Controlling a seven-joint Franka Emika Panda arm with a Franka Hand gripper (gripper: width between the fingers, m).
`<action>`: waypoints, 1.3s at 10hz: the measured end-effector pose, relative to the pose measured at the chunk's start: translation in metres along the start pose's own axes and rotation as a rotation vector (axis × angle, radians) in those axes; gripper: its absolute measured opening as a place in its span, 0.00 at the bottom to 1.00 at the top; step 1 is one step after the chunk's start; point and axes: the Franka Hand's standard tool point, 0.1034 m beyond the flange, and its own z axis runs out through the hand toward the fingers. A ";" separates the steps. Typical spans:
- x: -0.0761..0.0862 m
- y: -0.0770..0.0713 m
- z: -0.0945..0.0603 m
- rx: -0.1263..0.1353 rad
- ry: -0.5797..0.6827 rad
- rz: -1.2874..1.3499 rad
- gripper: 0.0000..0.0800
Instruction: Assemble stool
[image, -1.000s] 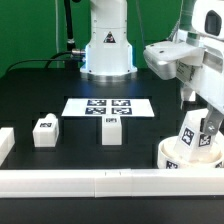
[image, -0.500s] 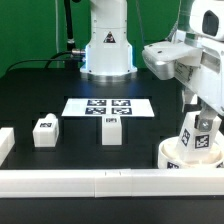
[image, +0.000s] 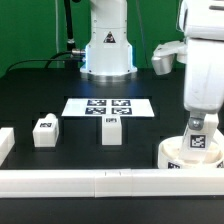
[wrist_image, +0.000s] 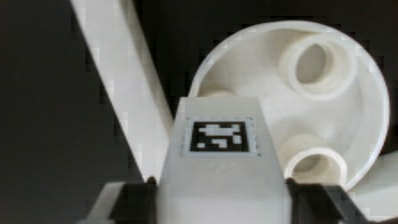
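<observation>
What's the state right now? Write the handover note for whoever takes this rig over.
Gripper: shut on the held leg, upright over the seat.
Seat: exterior view's right, beside the front border bar; two visible sockets empty.
Loose leg and second loose leg: on the table by the marker board.
Done: nothing visibly fitted.
Left: fit held leg, then the other two.

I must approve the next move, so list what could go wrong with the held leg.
The gripper is shut on the leg over the seat. The leg hides whatever socket lies under it, so it may go in skewed or jam.
Nothing visible clamps the seat beside the border bar, so pushing or twisting could shift or spin it.
</observation>
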 end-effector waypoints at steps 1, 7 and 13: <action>0.001 0.001 0.000 -0.011 0.009 0.105 0.42; 0.005 0.000 0.000 -0.010 0.022 0.563 0.42; 0.012 -0.003 0.001 0.007 0.049 1.036 0.42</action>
